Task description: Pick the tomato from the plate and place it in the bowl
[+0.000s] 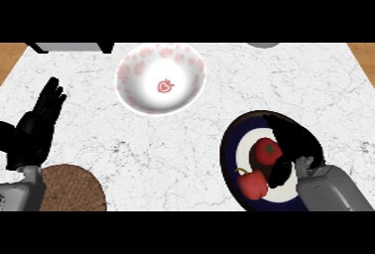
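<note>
White marble counter point(183, 158) carries our dark-rimmed plate point(233, 163), where the round red tomato point(265, 151) sits beside a red pepper point(251, 184). Our right hand point(296, 144) hovers over it, fingers apart, not yet clasping; next we close, then lift toward the white floral bowl point(161, 79). Our left hand point(40, 124) rests open.

This is a kitchen, going by the white marbled counter point(183, 149) and the tableware on it. A white bowl point(161, 79) with pink markings stands on the stone, and down to its right a dark-rimmed plate point(233, 149) carries a tomato point(265, 151) and a red pepper point(253, 184). Down to the bowl's left lies what seems to be a woven brown mat point(73, 191).
</note>
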